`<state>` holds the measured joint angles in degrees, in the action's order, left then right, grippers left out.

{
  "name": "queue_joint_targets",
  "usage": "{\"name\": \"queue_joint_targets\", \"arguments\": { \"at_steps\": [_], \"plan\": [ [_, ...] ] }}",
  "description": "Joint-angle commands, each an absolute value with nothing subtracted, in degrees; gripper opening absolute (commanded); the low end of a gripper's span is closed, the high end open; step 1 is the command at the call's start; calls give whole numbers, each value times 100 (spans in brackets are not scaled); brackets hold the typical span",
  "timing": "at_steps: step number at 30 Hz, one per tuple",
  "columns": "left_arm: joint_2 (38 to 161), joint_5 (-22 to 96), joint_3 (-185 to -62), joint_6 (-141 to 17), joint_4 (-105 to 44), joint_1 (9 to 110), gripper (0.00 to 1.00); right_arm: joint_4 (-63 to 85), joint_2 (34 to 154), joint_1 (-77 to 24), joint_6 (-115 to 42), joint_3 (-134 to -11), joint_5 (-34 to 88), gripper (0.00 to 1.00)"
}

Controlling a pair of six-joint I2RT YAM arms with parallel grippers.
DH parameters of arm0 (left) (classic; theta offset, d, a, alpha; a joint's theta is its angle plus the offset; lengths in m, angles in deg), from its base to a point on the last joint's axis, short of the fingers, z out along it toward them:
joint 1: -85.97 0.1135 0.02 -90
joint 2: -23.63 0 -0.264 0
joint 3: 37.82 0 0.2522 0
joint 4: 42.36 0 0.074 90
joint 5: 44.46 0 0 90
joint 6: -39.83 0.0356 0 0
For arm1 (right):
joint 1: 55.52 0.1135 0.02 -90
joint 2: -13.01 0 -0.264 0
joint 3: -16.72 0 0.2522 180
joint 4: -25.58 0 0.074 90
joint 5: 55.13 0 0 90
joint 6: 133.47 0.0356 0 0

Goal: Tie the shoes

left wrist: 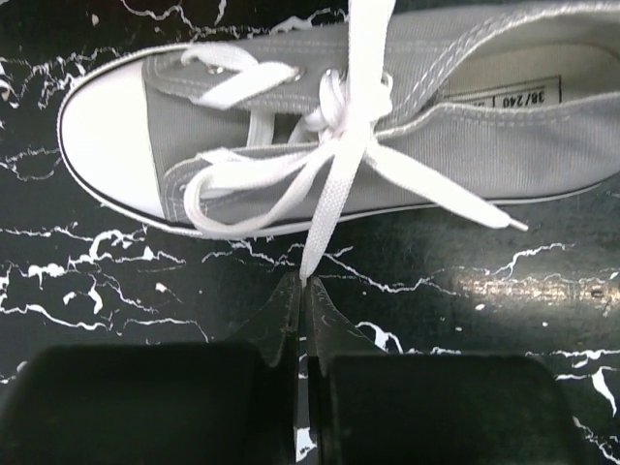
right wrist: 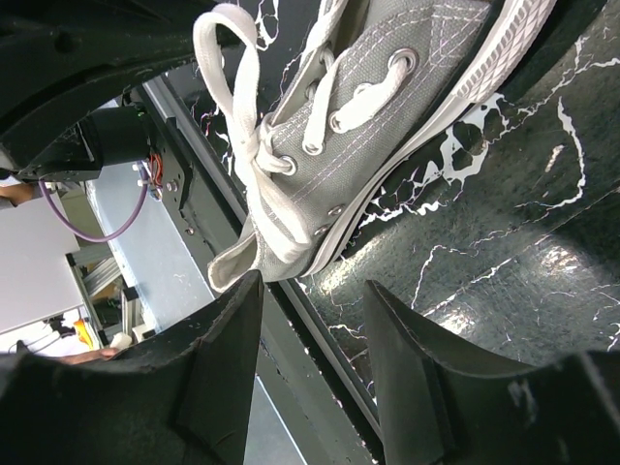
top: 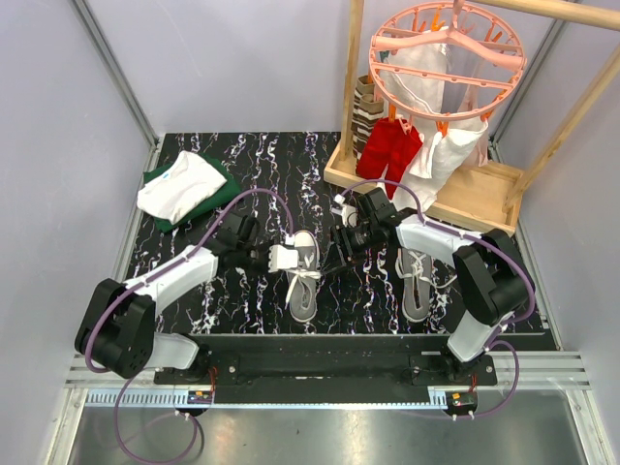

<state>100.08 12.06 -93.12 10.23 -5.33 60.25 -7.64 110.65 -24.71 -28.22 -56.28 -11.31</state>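
Note:
Two grey shoes with white laces lie on the black marbled table [top: 242, 165]: one in the middle [top: 302, 281] and one to the right [top: 417, 283]. In the left wrist view the middle shoe [left wrist: 465, 126] lies with its white toe cap [left wrist: 102, 136] to the left and a loose knot over the eyelets. One lace [left wrist: 334, 184] runs taut down to my left gripper [left wrist: 303, 283], which is shut on its end. My right gripper [right wrist: 315, 305] hangs open beside the same shoe [right wrist: 387, 107] with nothing between its fingers. From above, the left gripper [top: 276, 258] and right gripper [top: 341, 247] flank the shoe.
Folded white and green clothes [top: 184, 189] lie at the back left. A wooden rack [top: 426, 189] at the back right carries a pink ring hanger [top: 446, 48] with red and white garments. The table's metal front rail [right wrist: 194, 271] runs just beyond the shoe's heel.

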Motion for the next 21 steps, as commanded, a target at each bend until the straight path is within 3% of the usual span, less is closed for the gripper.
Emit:
{"name": "queue_joint_targets", "arguments": {
  "at_steps": [1,21],
  "plan": [
    [9852,1372,-9245,1320,-381,6127,0,-699,11127,-2485,-2791,-5821,-1286,54],
    [9764,1416,-9043,1724,-144,6382,0,30,11505,-2300,-1904,-6129,-1813,56]
  ]
}}
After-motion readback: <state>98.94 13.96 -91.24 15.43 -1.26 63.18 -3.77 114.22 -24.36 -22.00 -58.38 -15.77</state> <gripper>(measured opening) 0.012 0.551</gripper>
